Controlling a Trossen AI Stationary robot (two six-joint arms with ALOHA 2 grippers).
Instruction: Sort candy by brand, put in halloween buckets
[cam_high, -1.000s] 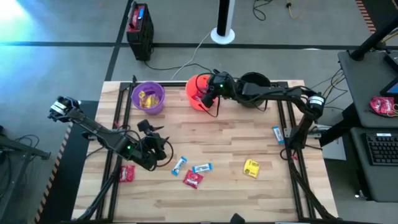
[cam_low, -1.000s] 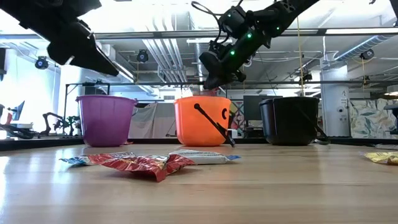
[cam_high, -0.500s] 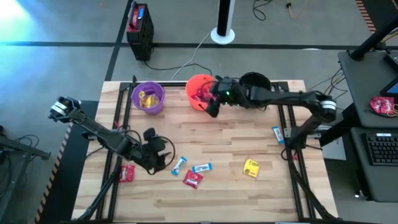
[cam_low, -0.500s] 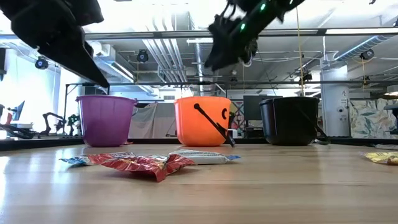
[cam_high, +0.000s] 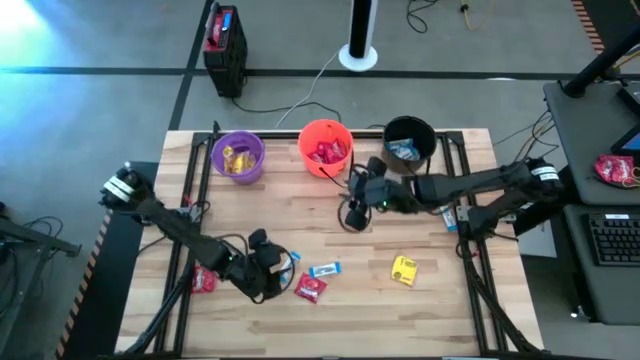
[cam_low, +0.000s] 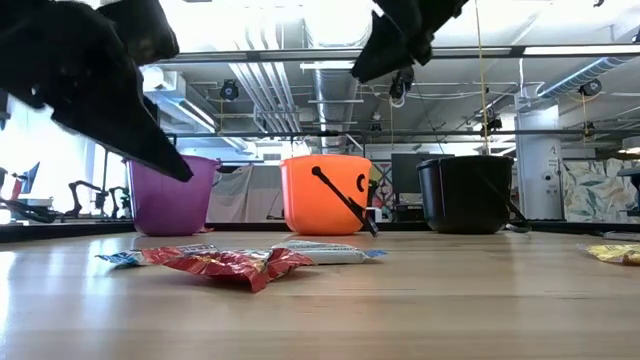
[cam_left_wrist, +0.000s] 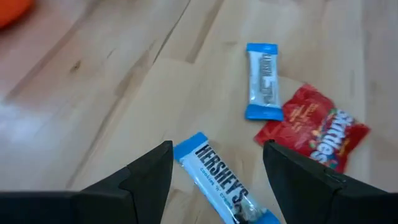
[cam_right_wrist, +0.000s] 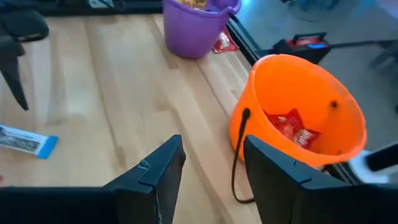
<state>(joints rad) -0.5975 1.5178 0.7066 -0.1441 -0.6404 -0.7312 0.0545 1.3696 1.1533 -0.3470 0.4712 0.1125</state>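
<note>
On the worktop (cam_high: 330, 320), going from left to right, a red candy packet (cam_high: 205, 279) lies near the left edge, just in front of the left arm. The left jaws (cam_high: 272, 270) hang low over the front-left part of the wood, partly open and holding nothing. Between their two dark fingers (cam_left_wrist: 146, 174) lies a blue-and-white Hershey's bar (cam_left_wrist: 224, 183), still flat on the wood. Just beyond the fingertips sit a second blue-and-white bar (cam_left_wrist: 262, 81) and a red Skittles packet (cam_left_wrist: 314, 127), the two touching at a corner. Well behind these jaws stands the purple bucket (cam_high: 238, 156) with yellow packets inside.

The orange bucket (cam_high: 325, 147) holds red packets and stands just ahead of the right jaws (cam_high: 355, 212), which hover above the middle of the worktop, partly open and empty. The black bucket (cam_high: 408, 140) stands behind that arm, with a blue-and-white packet showing inside. In front of the right jaws and to their right, a yellow packet (cam_high: 404, 270) lies alone. A blue packet (cam_high: 447, 215) lies by the right edge.
</note>
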